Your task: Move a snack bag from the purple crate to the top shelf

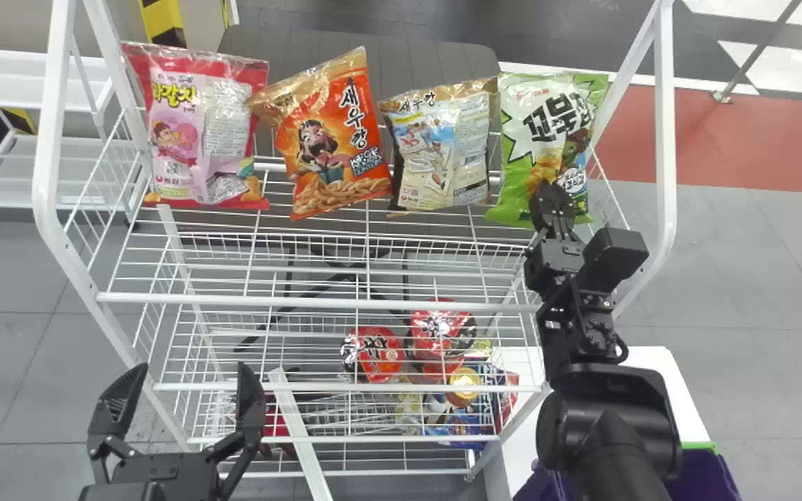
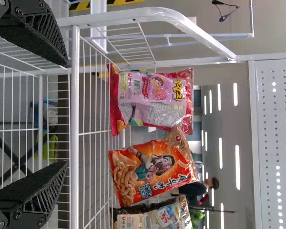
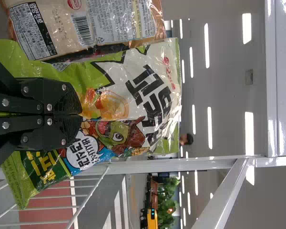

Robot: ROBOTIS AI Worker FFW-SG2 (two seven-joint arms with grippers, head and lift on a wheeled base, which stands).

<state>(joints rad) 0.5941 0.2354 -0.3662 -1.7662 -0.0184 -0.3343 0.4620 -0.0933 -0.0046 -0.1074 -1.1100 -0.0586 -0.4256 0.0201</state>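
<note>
My right gripper point(image 1: 553, 202) is at the right end of the top shelf point(image 1: 317, 300), shut on the front of the green snack bag point(image 1: 523, 149). In the right wrist view, the right gripper point(image 3: 81, 114) has its fingers together against the green snack bag point(image 3: 133, 95), which leans slightly. The purple crate point(image 1: 706, 479) is partly hidden under the right arm. My left gripper point(image 1: 192, 372) stays open and empty in front of the rack's left side; the left wrist view shows the left gripper point(image 2: 66, 113) with its fingers wide apart.
Left of the green bag stand a tan bag point(image 1: 443, 153), an orange bag point(image 1: 331, 146) and a pink bag point(image 1: 199, 132). White posts point(image 1: 665, 139) frame the shelf ends. Red packages point(image 1: 443, 334) lie on a lower tier, and a white surface point(image 1: 658, 369) adjoins the crate.
</note>
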